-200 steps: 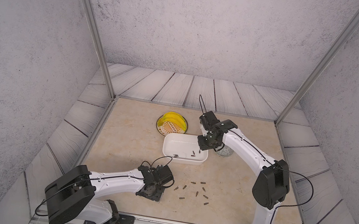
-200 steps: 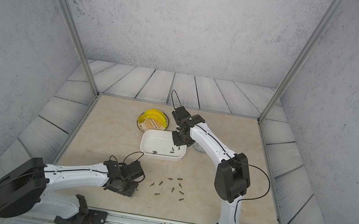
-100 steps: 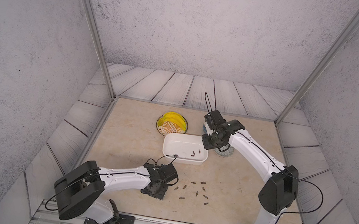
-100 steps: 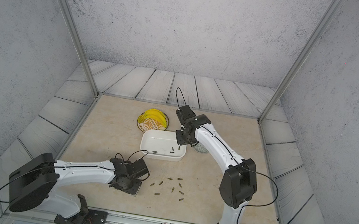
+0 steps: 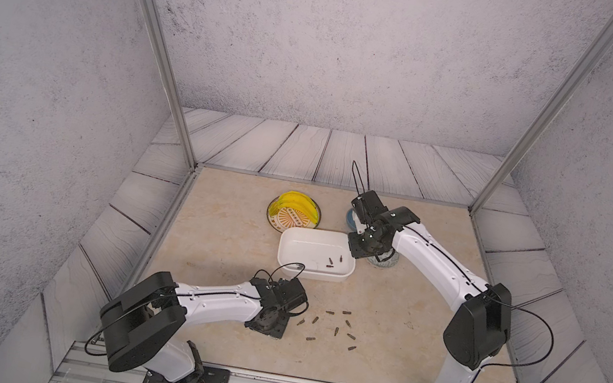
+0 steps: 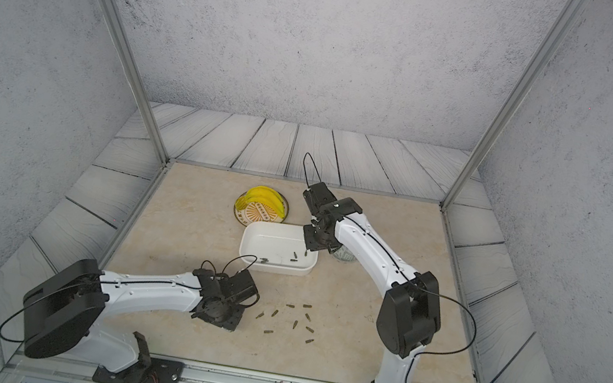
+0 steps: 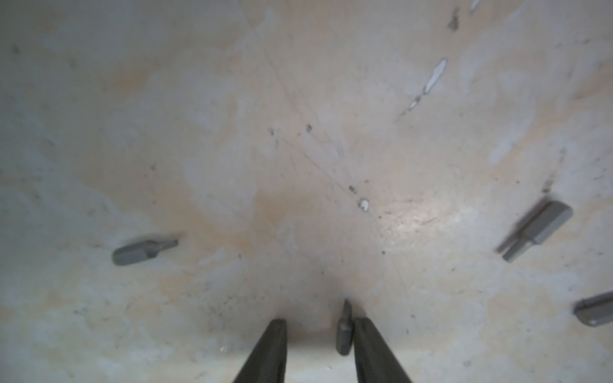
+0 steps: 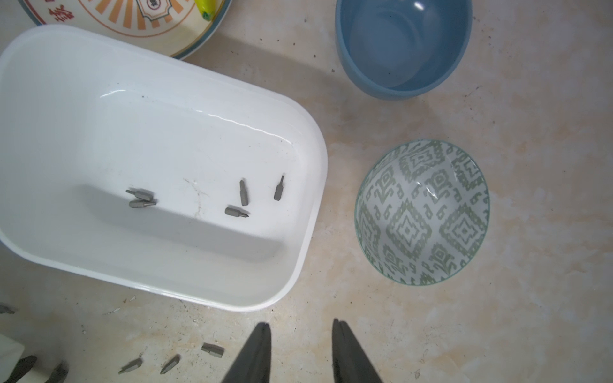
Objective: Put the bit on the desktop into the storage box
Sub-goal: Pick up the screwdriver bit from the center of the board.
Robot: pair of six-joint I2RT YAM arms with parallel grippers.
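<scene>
The desktop (image 5: 231, 230) is flat and beige, with a marble look and pale orange streaks. One storage box (image 5: 320, 276) sits near its middle. The box is white, smooth and shiny, with round corners and low walls.

Five small grey metal bits (image 8: 243, 192) lie inside the storage box. Two touch each other and three lie close together nearer its right end. In both top views, nine more bits (image 5: 337, 330) lie loose on the desktop, nearer than the box and between the two arms.

One round plate (image 5: 293, 220) with orange stripes is just beside the far left corner of the box. Yellow bananas (image 5: 296, 201) lie on it. Two round bowls stand right of the box. One is a plain blue bowl (image 8: 403, 49), farther back. The other is a white bowl with a green-grey pattern (image 8: 421, 212), nearer.

The left gripper (image 7: 320, 323) is low over the desktop on the near left. Its two dark fingers are apart. One bit (image 7: 343, 328) lies between them, against one finger, with a gap to the other.

The right gripper (image 8: 300, 326) is above the desktop by the right end of the box. Its fingers are apart with nothing between them.
</scene>
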